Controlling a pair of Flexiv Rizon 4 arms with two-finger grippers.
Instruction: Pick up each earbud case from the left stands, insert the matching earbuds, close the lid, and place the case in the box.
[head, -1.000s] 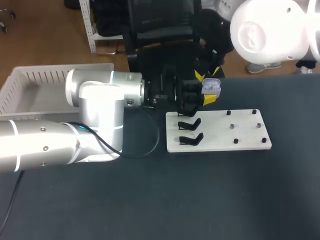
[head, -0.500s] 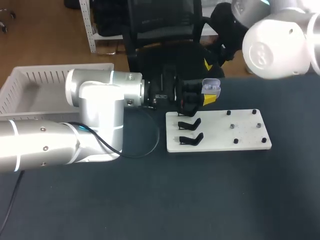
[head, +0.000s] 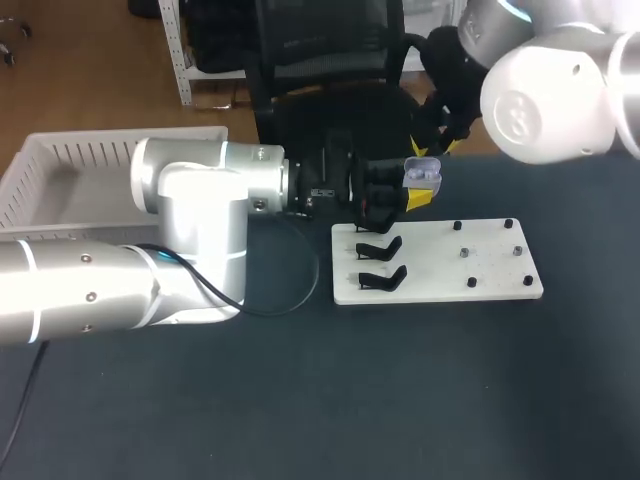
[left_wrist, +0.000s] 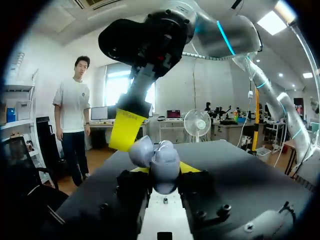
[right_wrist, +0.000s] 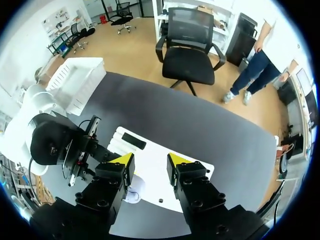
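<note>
1. Earbud case (head: 424, 172), a pale grey rounded plastic shell with its lid up, is clenched from both sides by the yellow tips of the left gripper (head: 419, 190). It is held in the air over the board's far left corner.
2. White slatted plastic box (head: 60, 165) sits at the table's far left edge, well apart from the case. The silver left arm (head: 190, 240) lies level between them, its fingers pointing right.
3. White flat board (head: 470, 275) lies on the dark table (head: 400, 400), near the far edge. Three black stands (head: 380, 247) are on its left side and small black pegs (head: 458, 226) on its right.
4. White right arm (head: 545, 95) comes in from the far right corner, angled down. The right gripper (right_wrist: 150, 161) hangs just above and behind the case, fingers spread with nothing between them. I cannot tell whether a tip touches the lid.
</note>
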